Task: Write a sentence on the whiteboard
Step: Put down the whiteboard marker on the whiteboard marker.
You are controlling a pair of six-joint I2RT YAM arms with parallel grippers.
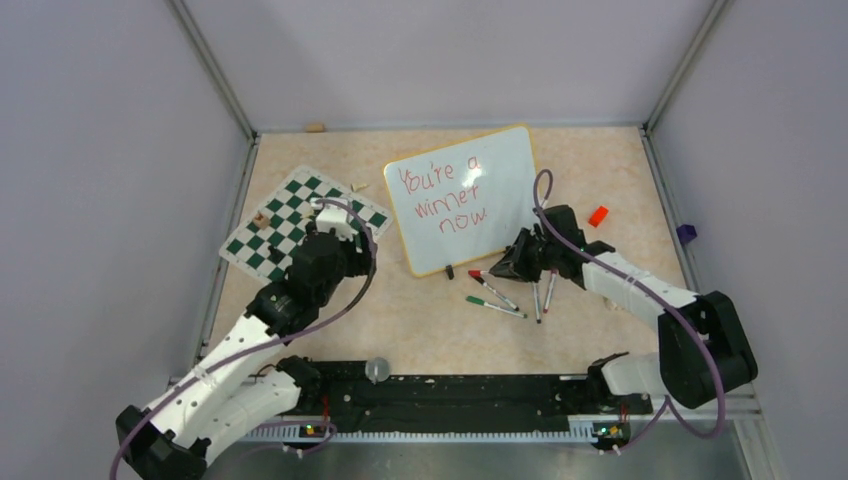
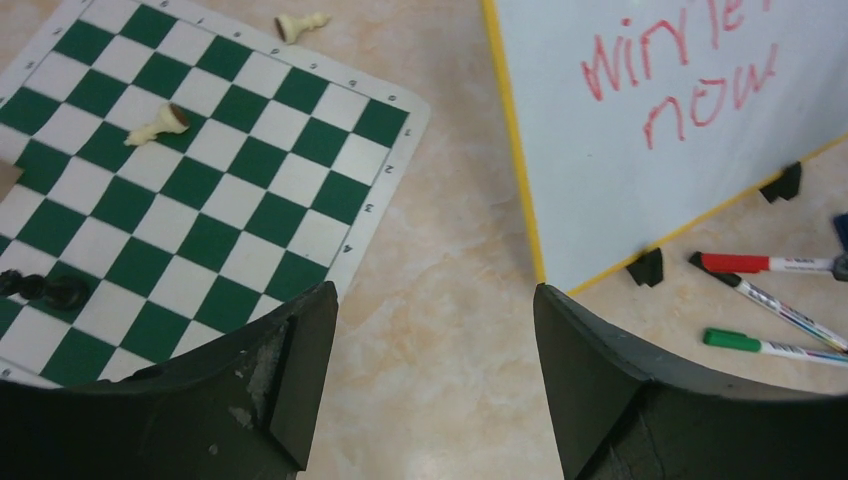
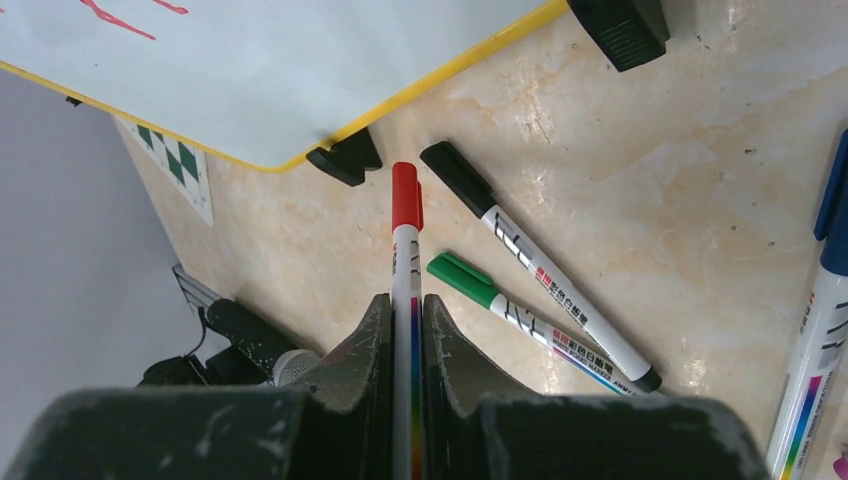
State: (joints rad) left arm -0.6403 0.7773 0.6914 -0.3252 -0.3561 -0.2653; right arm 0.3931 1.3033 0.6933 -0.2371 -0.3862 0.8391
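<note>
The whiteboard point(image 1: 460, 200) lies tilted at the back centre, yellow-framed, with red writing "You're a winner now". It also shows in the left wrist view point(image 2: 640, 150) and the right wrist view point(image 3: 290, 70). My right gripper point(image 1: 508, 268) point(image 3: 405, 300) is shut on a red marker point(image 3: 406, 215). The marker's red cap point(image 1: 476, 273) points at a black clip point(image 3: 345, 158) on the board's near edge. My left gripper point(image 1: 350, 250) point(image 2: 435, 290) is open and empty, over bare table between the chess mat and the board.
A black-capped marker point(image 3: 530, 265), a green marker point(image 3: 520, 315) and a blue one point(image 3: 825, 300) lie on the table by my right gripper. A green-and-white chess mat point(image 1: 300, 225) with toppled pieces point(image 2: 158, 123) lies left. An orange block point(image 1: 598, 215) sits right.
</note>
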